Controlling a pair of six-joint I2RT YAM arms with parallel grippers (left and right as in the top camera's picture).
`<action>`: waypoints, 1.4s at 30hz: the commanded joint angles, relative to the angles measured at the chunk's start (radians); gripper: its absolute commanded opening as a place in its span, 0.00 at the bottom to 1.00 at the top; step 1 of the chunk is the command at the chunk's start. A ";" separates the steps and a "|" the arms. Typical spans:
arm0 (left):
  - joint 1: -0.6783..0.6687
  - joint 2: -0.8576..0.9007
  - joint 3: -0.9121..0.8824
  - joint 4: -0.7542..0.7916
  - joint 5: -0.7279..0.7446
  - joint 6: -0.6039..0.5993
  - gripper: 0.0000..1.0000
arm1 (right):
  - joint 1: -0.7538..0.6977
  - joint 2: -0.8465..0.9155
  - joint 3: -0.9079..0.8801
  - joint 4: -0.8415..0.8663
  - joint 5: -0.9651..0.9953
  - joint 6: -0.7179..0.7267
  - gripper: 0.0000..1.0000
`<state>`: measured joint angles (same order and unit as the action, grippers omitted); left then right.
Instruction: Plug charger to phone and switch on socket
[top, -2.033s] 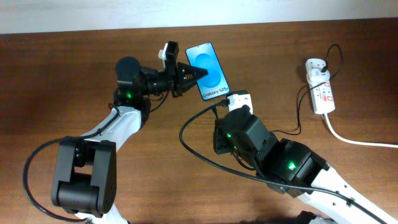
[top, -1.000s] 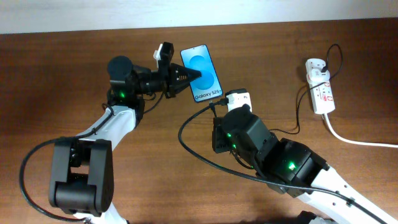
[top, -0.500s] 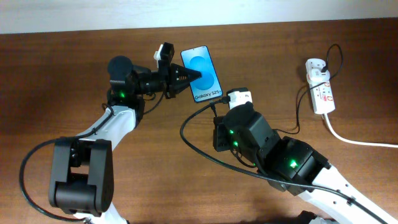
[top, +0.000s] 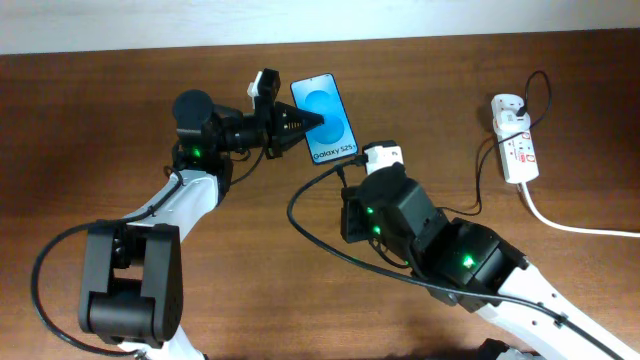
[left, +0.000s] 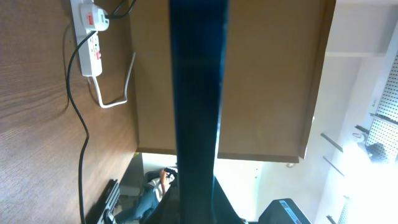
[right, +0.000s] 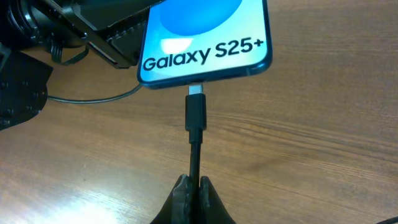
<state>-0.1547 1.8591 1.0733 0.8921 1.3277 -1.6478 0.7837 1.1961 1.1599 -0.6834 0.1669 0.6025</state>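
The phone (top: 326, 115) with its blue screen is held off the table, and my left gripper (top: 300, 121) is shut on its left edge. In the left wrist view the phone (left: 198, 93) shows edge-on between the jaws (left: 198, 202). My right gripper (right: 191, 185) is shut on the thin black charger cable just behind its plug (right: 195, 113). The plug's silver tip touches the middle of the phone's (right: 205, 43) bottom edge; how deep it sits I cannot tell. In the overhead view the right gripper (top: 347, 170) is just below the phone. The white socket (top: 515, 145) lies at the far right.
The charger cable (top: 300, 225) loops under the right arm and runs to the socket, where a white adapter (top: 507, 108) is plugged in. A thick white cord (top: 570, 225) leaves the socket to the right. The socket also shows in the left wrist view (left: 92, 37).
The left gripper carried the phone a little left two seconds ago and has held still since. The right gripper has edged up toward the phone's bottom edge with the plug.
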 joint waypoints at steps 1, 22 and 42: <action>0.001 -0.006 0.008 0.012 0.001 -0.009 0.00 | -0.005 0.005 0.002 0.021 0.010 0.003 0.04; 0.000 -0.006 0.008 0.013 0.053 0.003 0.00 | -0.005 0.078 0.002 0.130 0.077 -0.118 0.04; -0.050 -0.006 0.008 0.155 0.180 0.169 0.00 | -0.005 0.063 0.014 0.227 0.081 -0.211 0.16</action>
<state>-0.1467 1.8610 1.0813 1.0370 1.3262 -1.5959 0.7834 1.2655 1.1416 -0.5194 0.2272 0.4133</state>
